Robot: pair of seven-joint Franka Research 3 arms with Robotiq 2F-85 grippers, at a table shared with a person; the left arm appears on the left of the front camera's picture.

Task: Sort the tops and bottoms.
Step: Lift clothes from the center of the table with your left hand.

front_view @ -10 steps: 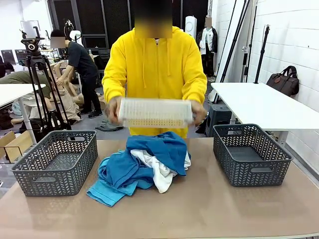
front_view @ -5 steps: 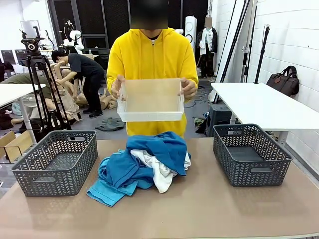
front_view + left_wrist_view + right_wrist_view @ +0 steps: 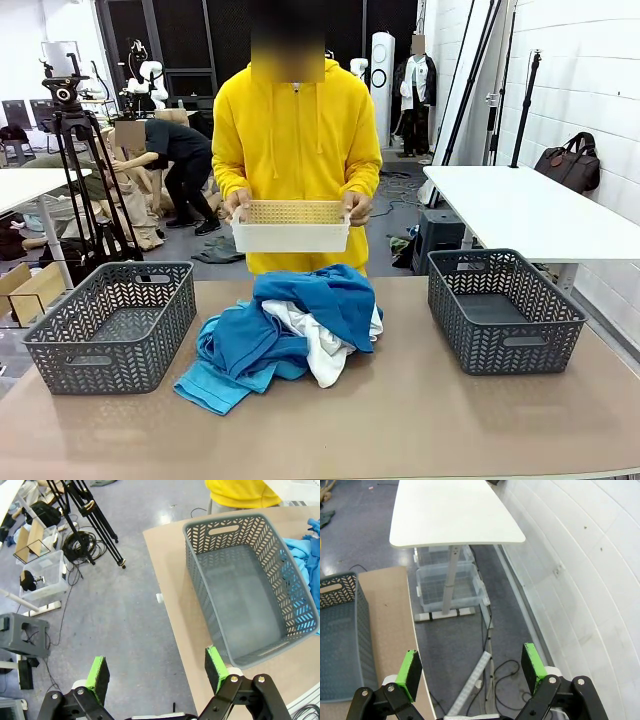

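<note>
The tops and bottoms lie in one heap point(image 3: 285, 330) at the middle of the table: royal blue cloth on top, a white piece at the right, turquoise cloth spreading to the front left. A turquoise edge of the heap point(image 3: 306, 555) reaches past the basket in the left wrist view. My left gripper point(image 3: 157, 672) is open, high over the floor beside the table's left end. Open too is my right gripper point(image 3: 472, 667), hanging above the floor off the table's right end. Neither holds anything.
An empty grey mesh basket point(image 3: 112, 325) stands at the table's left, also the grey basket point(image 3: 250, 585); another grey basket point(image 3: 503, 308) stands at the right, its corner point(image 3: 340, 635) showing. A person in a yellow hoodie holds a white basket point(image 3: 290, 226) beyond the far edge.
The person turned the white basket upright from its tipped position and lowered it to waist height. The heap and both grey baskets have not moved.
</note>
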